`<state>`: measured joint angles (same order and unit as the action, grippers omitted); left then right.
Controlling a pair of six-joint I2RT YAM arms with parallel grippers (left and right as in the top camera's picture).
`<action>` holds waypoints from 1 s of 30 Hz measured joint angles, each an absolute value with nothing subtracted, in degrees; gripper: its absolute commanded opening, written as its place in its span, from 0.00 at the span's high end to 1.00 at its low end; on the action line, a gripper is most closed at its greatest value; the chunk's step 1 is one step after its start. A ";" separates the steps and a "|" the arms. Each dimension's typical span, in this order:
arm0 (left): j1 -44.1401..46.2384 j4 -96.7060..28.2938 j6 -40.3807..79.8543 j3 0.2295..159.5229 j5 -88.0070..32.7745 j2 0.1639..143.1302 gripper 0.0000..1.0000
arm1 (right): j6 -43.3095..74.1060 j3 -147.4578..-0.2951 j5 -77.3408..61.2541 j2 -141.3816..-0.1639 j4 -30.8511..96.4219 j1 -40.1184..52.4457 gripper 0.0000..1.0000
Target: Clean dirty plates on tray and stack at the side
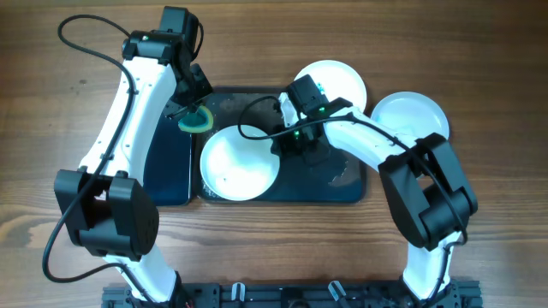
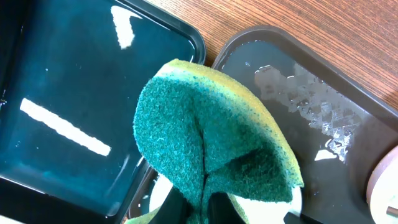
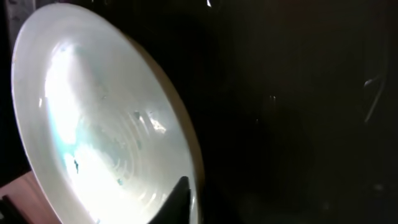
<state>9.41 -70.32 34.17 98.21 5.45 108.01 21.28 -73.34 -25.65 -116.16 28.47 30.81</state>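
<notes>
You are on what looks like the last plate. Your left gripper (image 1: 193,115) has its fingers pressed together on a folded green-and-yellow scouring sponge (image 2: 205,143), which sticks out past the fingertips and hangs clear of everything. Below and to one side of those fingers lies the smaller glossy black tray (image 2: 62,93). To the other side is the large dark grey rectangular tray with a raised rim (image 1: 342,184), its floor wet with water drops (image 2: 298,106). Your right gripper (image 1: 282,144) is at the edge of the round white shallow plate (image 1: 240,162), the only one wholly on that tray. In the right wrist view one dark finger (image 3: 179,196) lies over the rim, so it reads as a pinch on the rim, though the lower finger is hidden. The plate spreads away from those fingertips toward the sponge, which is near its far edge but not touching it. A faint blue-green tinge and a few specks show in the plate's centre, so I judge it needs one more pass before it counts as clean. Behind the right fingers sit the second white plate, partly over the tray's back right corner, and, further out on the wooden table (image 1: 479,68), the third white plate (image 1: 409,115). The third looks plain white, while the second is partly hidden by the arm, so you cannot confirm it is clean. They lie side by side, not one on the other, so the stacking is not yet done.
</notes>
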 measured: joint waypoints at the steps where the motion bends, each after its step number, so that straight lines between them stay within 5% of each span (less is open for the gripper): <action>1: 9.41 -70.35 34.17 98.21 5.45 108.01 0.96 | 22.22 -73.34 -25.56 -116.38 28.29 31.00 0.96; 21: 9.85 -71.02 34.15 96.88 0.84 108.01 0.96 | 42.11 -73.89 -20.21 -116.46 29.34 31.09 0.96; 30: 14.24 -56.66 34.17 81.58 -0.23 108.01 0.96 | 41.82 -74.26 -20.51 -116.46 31.51 30.55 0.96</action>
<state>14.24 -56.66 34.17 81.58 -0.23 108.01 41.82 -74.26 -20.51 -116.46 31.51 30.55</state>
